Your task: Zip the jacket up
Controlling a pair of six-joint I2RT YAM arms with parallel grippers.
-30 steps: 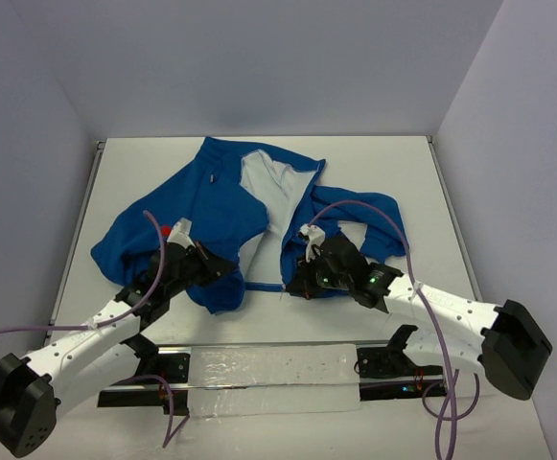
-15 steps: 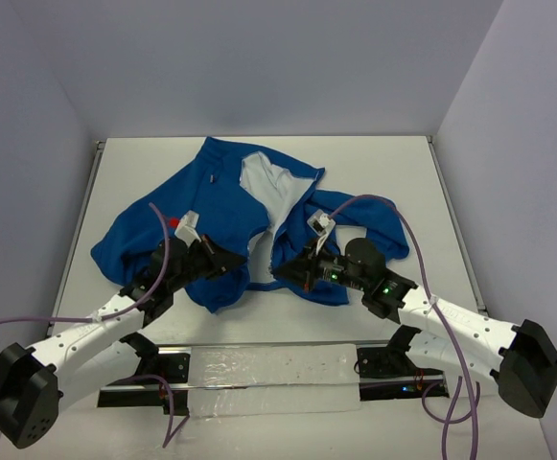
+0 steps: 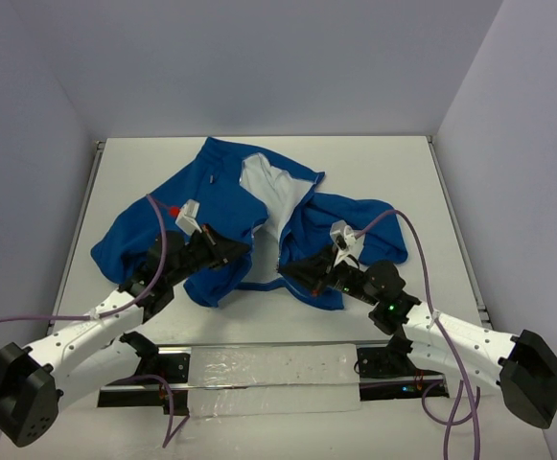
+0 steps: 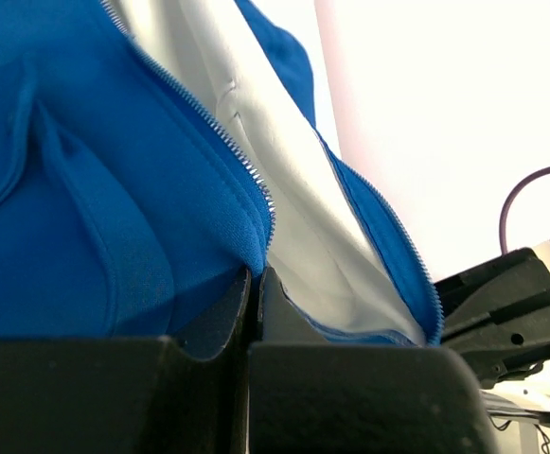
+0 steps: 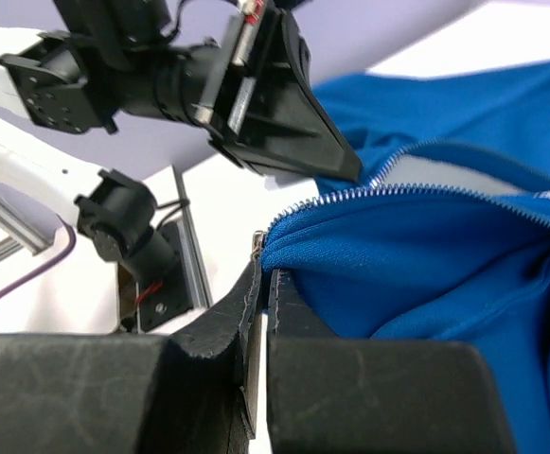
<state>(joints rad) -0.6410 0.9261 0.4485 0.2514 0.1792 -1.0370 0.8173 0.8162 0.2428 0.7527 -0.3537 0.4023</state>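
Note:
The blue jacket point(image 3: 211, 201) lies open on the table with its white lining point(image 3: 264, 182) showing. My left gripper point(image 3: 243, 251) is shut on the lower end of the left front edge, just below the zipper teeth point(image 4: 208, 128). My right gripper point(image 3: 288, 272) is shut on the bottom corner of the right front edge; the silver zipper end point(image 5: 257, 244) pokes out above its jaws. The two grippers hold their edges a short gap apart, and the left gripper point(image 5: 348, 174) shows close by in the right wrist view.
A small red item point(image 3: 170, 208) peeks out by the jacket's left sleeve. The white table point(image 3: 383, 163) is walled on three sides. A metal rail point(image 3: 268, 369) with the arm bases runs along the near edge.
The left gripper has moved right and slightly away with its edge. The right arm has risen, lifting the right front panel higher. Both grips are unchanged.

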